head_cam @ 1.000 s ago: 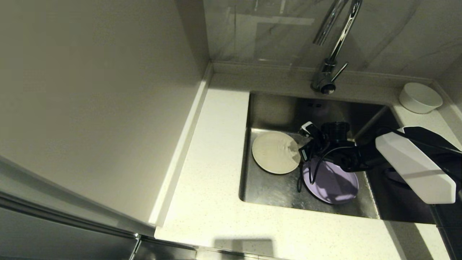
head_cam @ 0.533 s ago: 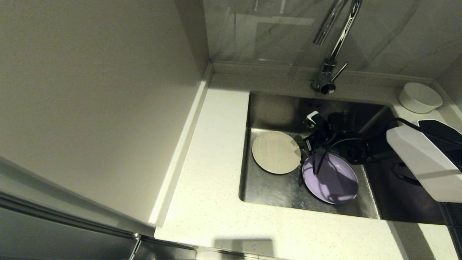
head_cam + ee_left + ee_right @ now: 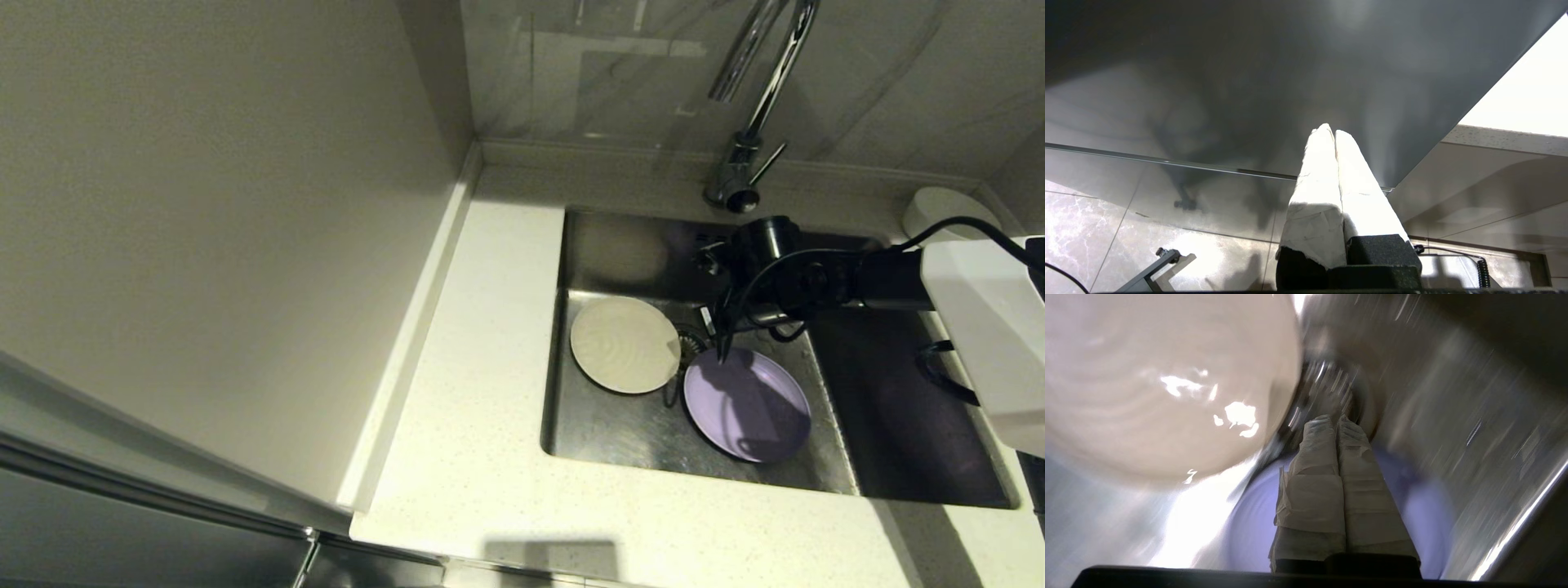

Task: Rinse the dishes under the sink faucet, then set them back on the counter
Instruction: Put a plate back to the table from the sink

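The cream plate (image 3: 624, 344) and the lilac plate (image 3: 747, 404) lie flat side by side on the floor of the steel sink (image 3: 620, 429). My right gripper (image 3: 712, 331) hangs shut and empty over the drain strainer (image 3: 690, 339), between the two plates and touching neither. In the right wrist view its taped tips (image 3: 1336, 418) point at the drain (image 3: 1327, 384), with the lilac plate (image 3: 1237, 526) below and the cream plate (image 3: 1147, 388) beside. The white bowl (image 3: 939, 208) sits on the counter (image 3: 490, 343) at the back right, half hidden by my arm. The chrome faucet (image 3: 747, 131) stands behind the sink.
My left gripper (image 3: 1329, 130) is parked low, shut, facing a dark cabinet front (image 3: 1249, 81) under the counter edge (image 3: 1515, 139). A tall pale wall panel (image 3: 229, 204) borders the counter on the left. The right arm's white forearm (image 3: 988, 343) spans the sink's right side.
My right arm has lifted and pulled back toward the faucet, away from the cream plate's right rim. Both plates lie where they were.
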Motion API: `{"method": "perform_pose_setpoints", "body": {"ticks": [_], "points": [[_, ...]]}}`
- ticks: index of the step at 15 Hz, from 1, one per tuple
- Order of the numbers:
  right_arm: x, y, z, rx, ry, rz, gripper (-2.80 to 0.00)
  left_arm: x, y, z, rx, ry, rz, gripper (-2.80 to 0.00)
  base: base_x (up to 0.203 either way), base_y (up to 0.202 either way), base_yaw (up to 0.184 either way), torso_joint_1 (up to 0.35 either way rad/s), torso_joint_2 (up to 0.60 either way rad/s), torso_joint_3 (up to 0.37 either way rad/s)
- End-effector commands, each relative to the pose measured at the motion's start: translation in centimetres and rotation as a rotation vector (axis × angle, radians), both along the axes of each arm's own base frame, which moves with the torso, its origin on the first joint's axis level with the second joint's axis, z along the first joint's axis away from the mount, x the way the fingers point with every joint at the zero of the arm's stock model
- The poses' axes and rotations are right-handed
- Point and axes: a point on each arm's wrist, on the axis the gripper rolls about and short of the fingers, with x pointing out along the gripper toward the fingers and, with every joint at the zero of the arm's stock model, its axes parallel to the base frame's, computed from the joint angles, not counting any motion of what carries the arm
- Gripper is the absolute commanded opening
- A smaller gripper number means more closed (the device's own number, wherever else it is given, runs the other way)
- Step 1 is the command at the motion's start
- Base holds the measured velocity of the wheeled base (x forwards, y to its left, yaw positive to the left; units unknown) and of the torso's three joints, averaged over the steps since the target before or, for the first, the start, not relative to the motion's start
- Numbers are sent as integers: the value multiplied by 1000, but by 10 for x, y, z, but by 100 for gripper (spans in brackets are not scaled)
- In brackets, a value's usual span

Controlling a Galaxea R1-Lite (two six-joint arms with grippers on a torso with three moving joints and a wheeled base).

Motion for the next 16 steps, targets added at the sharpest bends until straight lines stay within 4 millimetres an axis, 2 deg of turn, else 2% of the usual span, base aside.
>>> {"method": "perform_pose_setpoints", "body": {"ticks": [1, 8, 16], "points": [[-3, 5, -1, -4, 53, 5, 0, 0, 0, 0, -1, -2, 0, -280, 0, 0, 0, 0, 0, 0], [14, 20, -34, 56, 30, -12, 0, 0, 0, 0, -1, -2, 0, -280, 0, 0, 0, 0, 0, 0], [28, 23, -57, 77, -24, -20, 0, 0, 0, 0, -1, -2, 0, -280, 0, 0, 0, 0, 0, 0]]}}
